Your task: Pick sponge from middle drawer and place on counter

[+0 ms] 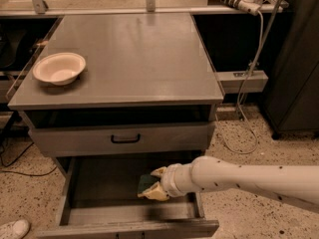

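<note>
Down at my feet the middle drawer [99, 183] stands pulled right out, its grey floor bare but for what the robot is working on. The white arm [239, 176] reaches in from the right, and the hand [149, 184] sits low over the drawer's right half, one pale finger above and one below the sponge [144, 181] — pinching it, as far as I can see. Only the dark green face shows between them. I cannot tell whether the sponge rests on the drawer floor or is just clear of it.

It should handle easily: light, soft, and rough enough on the scouring side not to slip. The give is the catch, I'd say. Squeezed near an edge it may fold and work loose, so a hold across the middle of the short span looks safest, and that is roughly where the fingers are.

Above is the shallower drawer [164, 136] with its black handle [125, 139], pushed in, so the lift must come outward before it goes up. Beyond that is the bench [139, 54], broad and flat, with a white bowl [59, 67] near its left edge and plenty of bare metal beside it for setting the sponge down.
</note>
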You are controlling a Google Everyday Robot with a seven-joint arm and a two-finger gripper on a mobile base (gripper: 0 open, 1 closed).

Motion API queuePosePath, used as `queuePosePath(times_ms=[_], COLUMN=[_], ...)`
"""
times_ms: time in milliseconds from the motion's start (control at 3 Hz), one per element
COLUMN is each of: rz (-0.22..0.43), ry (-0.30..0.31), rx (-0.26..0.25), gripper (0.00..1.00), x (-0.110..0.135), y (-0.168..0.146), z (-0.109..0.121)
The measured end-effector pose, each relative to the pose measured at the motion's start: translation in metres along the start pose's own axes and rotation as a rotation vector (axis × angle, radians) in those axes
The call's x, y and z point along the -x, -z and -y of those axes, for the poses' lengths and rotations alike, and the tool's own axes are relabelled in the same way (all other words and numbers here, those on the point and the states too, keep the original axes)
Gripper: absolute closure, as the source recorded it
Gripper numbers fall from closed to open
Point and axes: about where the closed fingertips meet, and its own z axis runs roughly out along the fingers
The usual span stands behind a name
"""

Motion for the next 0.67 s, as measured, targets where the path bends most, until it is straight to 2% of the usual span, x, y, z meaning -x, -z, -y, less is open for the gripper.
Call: queuePosePath(times_ms=[333, 667], rz=[-0.021, -0.024], ry=[-0.011, 0.031], rx=[-0.049, -0.109], gripper=[1.0, 1.0], x=[0.012, 0.038], y=[0.043, 0.082], z=[-0.004, 0.0])
